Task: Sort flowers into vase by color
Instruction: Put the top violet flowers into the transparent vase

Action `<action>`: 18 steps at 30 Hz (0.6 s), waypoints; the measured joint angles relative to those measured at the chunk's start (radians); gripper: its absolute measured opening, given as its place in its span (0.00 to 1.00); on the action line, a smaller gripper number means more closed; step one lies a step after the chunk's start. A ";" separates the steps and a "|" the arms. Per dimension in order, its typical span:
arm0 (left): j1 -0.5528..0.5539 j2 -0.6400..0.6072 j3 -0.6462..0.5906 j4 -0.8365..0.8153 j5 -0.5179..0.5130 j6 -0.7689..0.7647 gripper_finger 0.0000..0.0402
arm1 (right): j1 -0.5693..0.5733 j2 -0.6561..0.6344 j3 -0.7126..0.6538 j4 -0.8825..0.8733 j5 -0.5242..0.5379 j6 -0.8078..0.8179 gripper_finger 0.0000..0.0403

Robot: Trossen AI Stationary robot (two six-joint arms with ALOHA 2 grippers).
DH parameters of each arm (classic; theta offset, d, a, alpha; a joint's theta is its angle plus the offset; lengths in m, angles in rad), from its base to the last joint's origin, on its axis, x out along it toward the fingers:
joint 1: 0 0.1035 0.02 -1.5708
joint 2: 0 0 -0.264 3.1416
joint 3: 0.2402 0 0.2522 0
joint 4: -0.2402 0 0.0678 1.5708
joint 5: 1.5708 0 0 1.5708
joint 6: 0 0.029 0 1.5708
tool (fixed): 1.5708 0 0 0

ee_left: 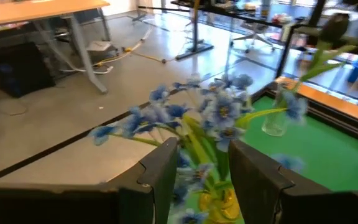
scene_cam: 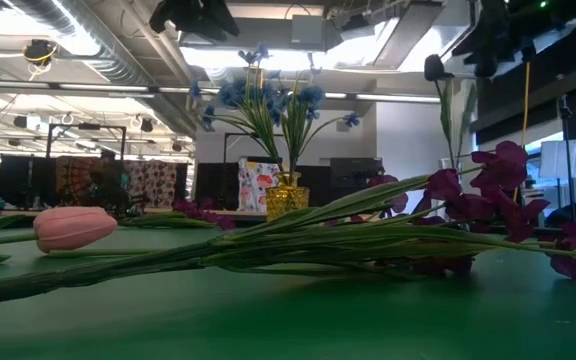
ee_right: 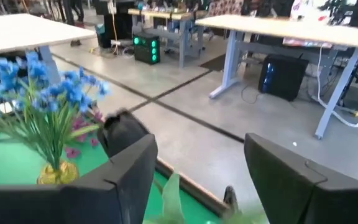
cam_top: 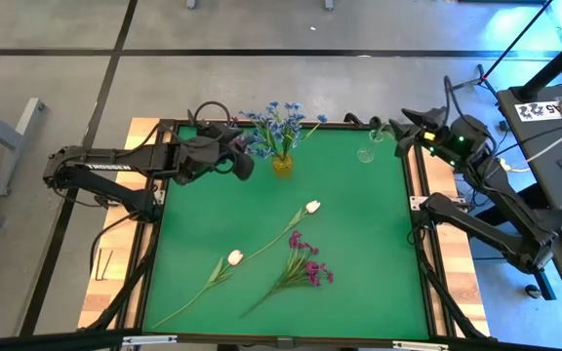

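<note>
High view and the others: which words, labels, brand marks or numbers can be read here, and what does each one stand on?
White lettering along the dark left arm's forearm link: a brand mark, too small to read for certain.
Black-and-white patterned tag on the dark desk beside the table: a printed code with a small mark beside it, unreadable.
Low and wrist views: no legible text.

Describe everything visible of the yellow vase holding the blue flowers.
The yellow vase is small, squat and translucent amber, like glass, with a faceted look in the low view. It stands upright near the far edge of the green mat, holding a spreading bunch of blue flowers on green stems. The left gripper hovers beside the blossoms, fingers apart, not touching the vase.
</note>
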State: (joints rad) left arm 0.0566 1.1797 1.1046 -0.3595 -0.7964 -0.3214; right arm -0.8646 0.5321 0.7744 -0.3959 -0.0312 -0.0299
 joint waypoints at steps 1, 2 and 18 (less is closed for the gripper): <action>0.000 0.000 0.000 -0.009 -0.023 -0.010 0.35 | 0.000 -0.001 0.010 -0.002 0.007 0.000 0.61; 0.000 0.000 0.000 -0.019 -0.047 -0.016 0.35 | 0.000 -0.001 0.022 -0.008 0.017 0.000 0.61; 0.177 -0.064 0.002 -0.328 -0.041 -0.251 0.35 | 0.000 -0.007 0.179 -0.028 -0.273 0.034 0.61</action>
State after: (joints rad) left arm 0.2335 1.1156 1.1061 -0.6871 -0.8370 -0.5724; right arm -0.8646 0.5251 0.9538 -0.4239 -0.3045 0.0045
